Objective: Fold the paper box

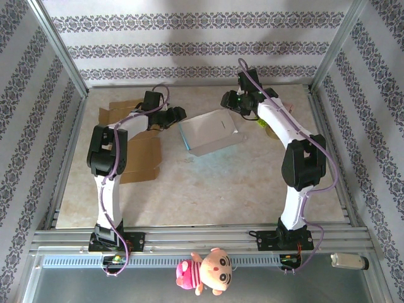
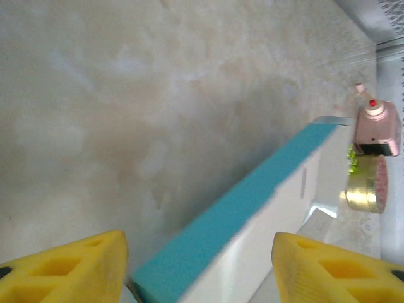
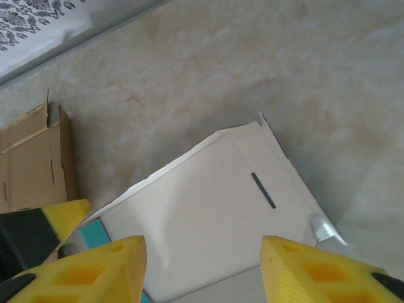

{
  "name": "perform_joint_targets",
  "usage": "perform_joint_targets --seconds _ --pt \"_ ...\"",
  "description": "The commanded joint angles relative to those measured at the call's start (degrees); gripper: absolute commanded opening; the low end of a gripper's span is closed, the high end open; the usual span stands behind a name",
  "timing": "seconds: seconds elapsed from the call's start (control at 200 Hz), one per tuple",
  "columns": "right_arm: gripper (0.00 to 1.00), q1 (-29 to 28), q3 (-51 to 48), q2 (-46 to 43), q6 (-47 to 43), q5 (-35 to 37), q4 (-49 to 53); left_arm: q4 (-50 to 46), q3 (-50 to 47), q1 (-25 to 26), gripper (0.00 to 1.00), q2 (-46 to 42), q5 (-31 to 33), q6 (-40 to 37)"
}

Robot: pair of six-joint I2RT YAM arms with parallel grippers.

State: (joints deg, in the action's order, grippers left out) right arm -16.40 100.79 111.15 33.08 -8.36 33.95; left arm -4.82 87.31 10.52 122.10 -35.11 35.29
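Lying mid-table toward the far side, the paper box (image 1: 211, 131) is seen with its white panel up and a teal edge on its left. The left gripper (image 2: 199, 243) is opening, yellow fingers (image 2: 76, 268) spread either side of that teal edge; contact cannot be told. The right gripper (image 3: 202, 246) is released, jaws apart above the white panel. Flat brown cardboard (image 1: 140, 158) is seen on the table (image 1: 221, 189) by the left arm.

The paper box (image 1: 211, 131) is smooth, matt white card with a teal face. The counter (image 1: 208, 189) looks like pale, faintly glossy stone. The fingers (image 2: 63, 271) are yellow moulded plastic.
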Motion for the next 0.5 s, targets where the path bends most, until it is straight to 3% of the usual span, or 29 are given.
perform_joint_targets --seconds 0.0,0.11,0.185,0.34,0.495 --pt "0.51 -0.8 5.65 3.1 -8.61 3.56 6.38 8.58 -1.63 0.55 0.61 -4.51 -2.57 3.11" --pt "0.49 -2.11 8.1 4.7 -12.22 1.22 9.23 13.66 -3.1 0.62 0.62 -4.08 -4.56 7.61" --pt "0.49 -3.51 5.04 3.73 -12.63 -0.28 8.77 11.29 -2.42 0.55 0.66 -4.32 -2.49 5.03" --pt "0.47 -8.06 -8.57 -1.61 -13.51 -1.92 5.49 -5.36 2.83 0.88 0.68 -5.58 7.1 -12.51" --pt "0.46 -11.34 -25.69 -8.6 -15.47 2.78 -1.72 -15.29 4.7 1.84 0.72 -8.04 9.93 -25.7"
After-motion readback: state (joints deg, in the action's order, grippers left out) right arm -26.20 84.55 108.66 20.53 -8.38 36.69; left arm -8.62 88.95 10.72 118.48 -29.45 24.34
